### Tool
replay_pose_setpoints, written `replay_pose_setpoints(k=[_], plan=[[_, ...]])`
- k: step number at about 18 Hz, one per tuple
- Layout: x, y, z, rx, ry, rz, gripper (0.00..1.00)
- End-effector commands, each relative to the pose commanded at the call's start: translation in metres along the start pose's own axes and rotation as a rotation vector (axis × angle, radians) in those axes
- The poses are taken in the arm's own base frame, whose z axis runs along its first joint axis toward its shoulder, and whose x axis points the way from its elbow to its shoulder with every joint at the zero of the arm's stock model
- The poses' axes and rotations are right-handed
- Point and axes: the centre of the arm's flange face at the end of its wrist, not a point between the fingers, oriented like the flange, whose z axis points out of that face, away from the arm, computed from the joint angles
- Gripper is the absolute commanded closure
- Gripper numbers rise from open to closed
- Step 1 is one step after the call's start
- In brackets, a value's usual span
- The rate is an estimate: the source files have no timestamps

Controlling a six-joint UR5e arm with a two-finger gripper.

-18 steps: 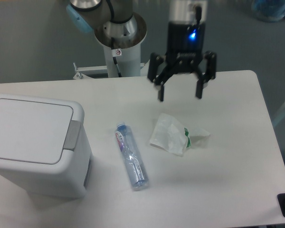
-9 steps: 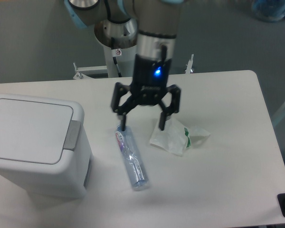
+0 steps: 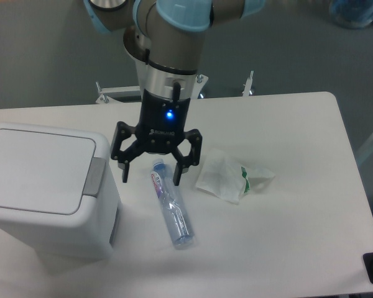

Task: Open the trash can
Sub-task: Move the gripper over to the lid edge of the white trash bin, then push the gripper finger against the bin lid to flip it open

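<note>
The trash can (image 3: 46, 186) is a large boxy white bin at the left of the table. Its flat lid (image 3: 37, 169) lies closed, with a grey push-button strip (image 3: 94, 176) on its right edge. My gripper (image 3: 150, 178) hangs open and empty just right of the bin, fingers pointing down. Its left fingertip (image 3: 124, 176) is a short way right of the grey strip. Its right fingertip (image 3: 176, 179) is above the top end of a clear bottle.
A clear plastic bottle (image 3: 171, 205) lies on the table under and in front of the gripper. A crumpled white wrapper with green print (image 3: 230, 176) lies to the right. The robot's base column (image 3: 155, 68) stands behind the table.
The gripper has moved left and slightly toward the front, from above the wrapper area to beside the bin. It stayed open. The bin, bottle and wrapper have not moved.
</note>
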Motion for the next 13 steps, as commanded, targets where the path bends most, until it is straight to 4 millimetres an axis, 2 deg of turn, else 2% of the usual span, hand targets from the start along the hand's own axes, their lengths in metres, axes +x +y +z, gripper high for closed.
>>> replay_pose_setpoints(k=[6,7,13], plan=[[0.017,0.004,0.016,-0.024,0.021,0.022,0.00],[0.018,0.005,0.021,-0.033,0.024,0.024,0.00],[0.018,0.005,0.024,-0.037,0.026,0.025,0.00]])
